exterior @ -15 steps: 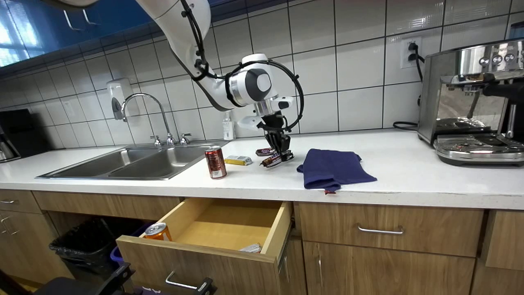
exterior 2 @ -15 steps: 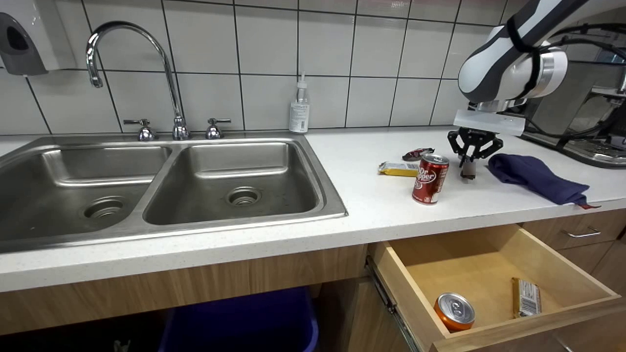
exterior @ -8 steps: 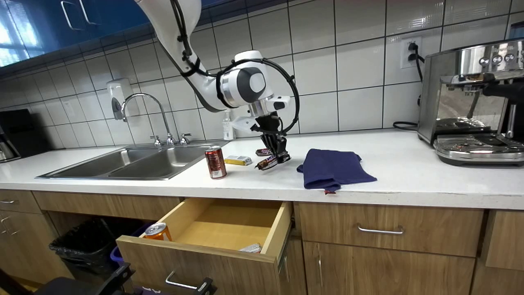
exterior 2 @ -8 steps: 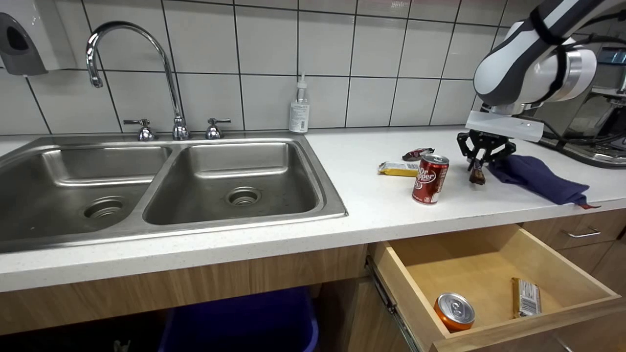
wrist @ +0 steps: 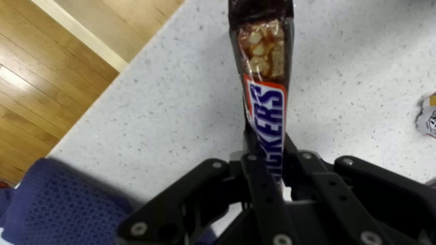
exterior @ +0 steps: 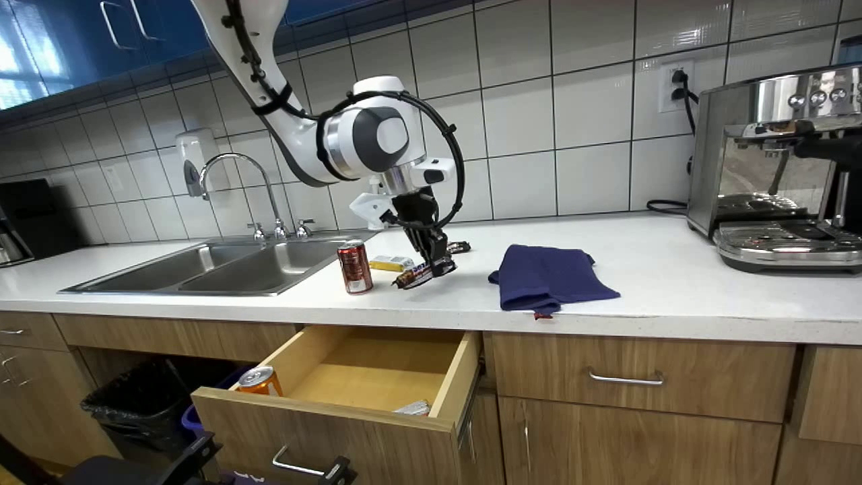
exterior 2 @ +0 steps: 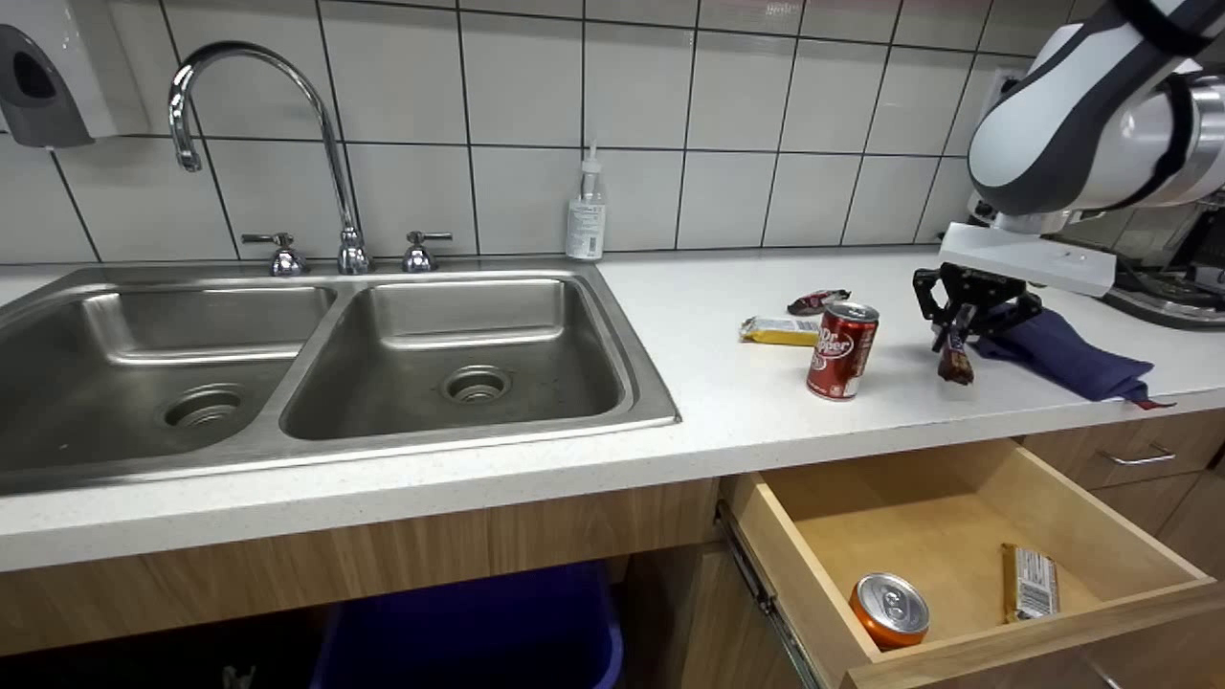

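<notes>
I have the hand [wrist: 269, 140] pinching the Snickers bar [wrist: 267, 98] over the speckled white table [wrist: 163, 112]; in the wrist view the bar's free end points to 12 o'clock, and whether it touches the surface I can't tell. In an exterior view, from the hand, I see the Dr Pepper can [exterior 2: 840, 354] upright at 9 o'clock, a yellow-wrapped bar [exterior 2: 777, 332] just beyond it, and the navy cloth [exterior 2: 1067, 354] at 3 o'clock. Toward 6 o'clock, the pulled-out drawer [exterior 2: 919, 517] holds an orange can [exterior 2: 890, 610] and a gold-wrapped bar [exterior 2: 1032, 582].
</notes>
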